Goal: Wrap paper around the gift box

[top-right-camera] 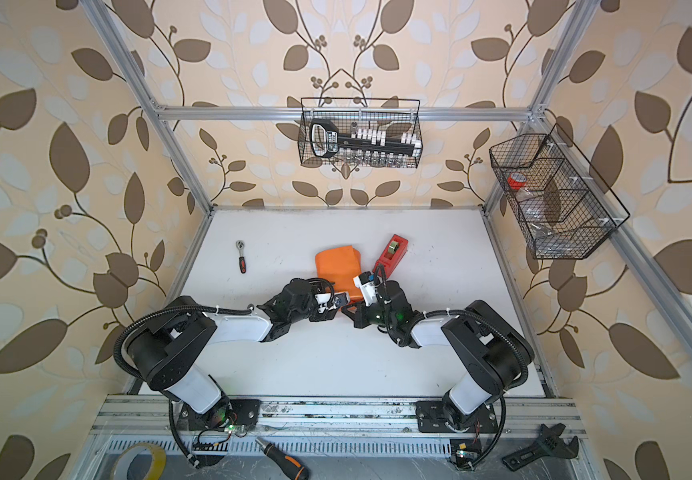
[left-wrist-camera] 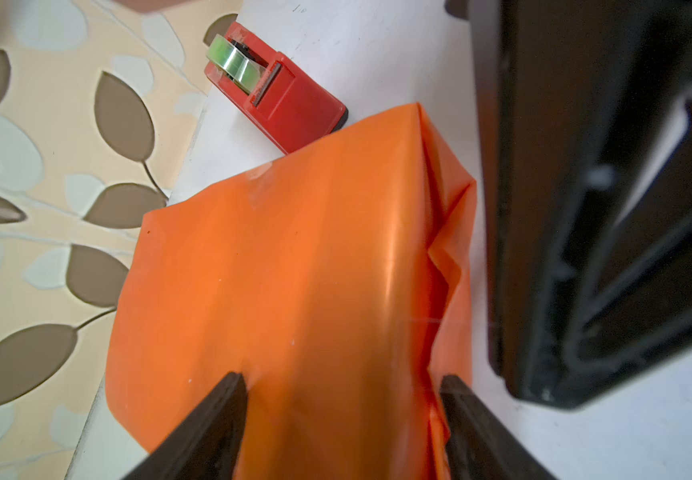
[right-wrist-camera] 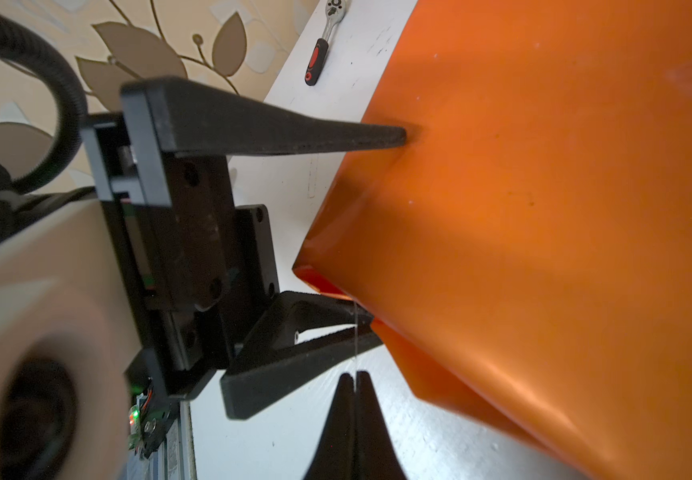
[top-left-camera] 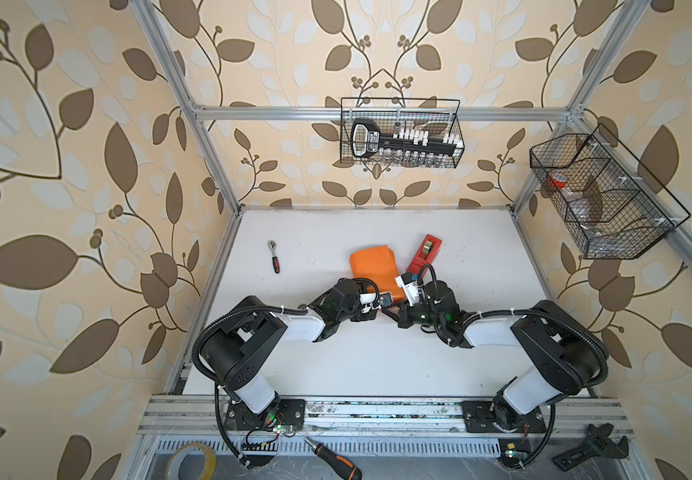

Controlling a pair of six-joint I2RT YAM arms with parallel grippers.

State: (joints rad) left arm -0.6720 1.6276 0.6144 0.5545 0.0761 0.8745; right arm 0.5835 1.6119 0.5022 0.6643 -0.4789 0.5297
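Observation:
The bright orange paper [top-left-camera: 371, 266] [top-right-camera: 336, 264] lies folded over a flat, boxy bundle mid-table; the gift box is hidden under it. My left gripper [left-wrist-camera: 342, 378] [top-left-camera: 383, 300] straddles the bundle's near end. One finger dents the top face and the other sits under the folded edge, as the right wrist view shows [right-wrist-camera: 385, 228]. It is open around the paper [left-wrist-camera: 294, 270] [right-wrist-camera: 543, 208]. My right gripper [right-wrist-camera: 354, 376] [top-left-camera: 390, 311] is shut just beside it. A thin clear tape strip [right-wrist-camera: 354, 340] runs from its fingertips to the bundle's edge.
A red tape dispenser [top-left-camera: 425, 253] [left-wrist-camera: 277, 99] lies beside the bundle's right side. A small ratchet [top-left-camera: 274, 255] lies at the far left. Wire baskets [top-left-camera: 402, 133] [top-left-camera: 602, 195] hang on the walls. A tape roll [top-left-camera: 192, 461], a screwdriver [top-left-camera: 333, 457] and a wrench [top-left-camera: 593, 451] lie by the front rail.

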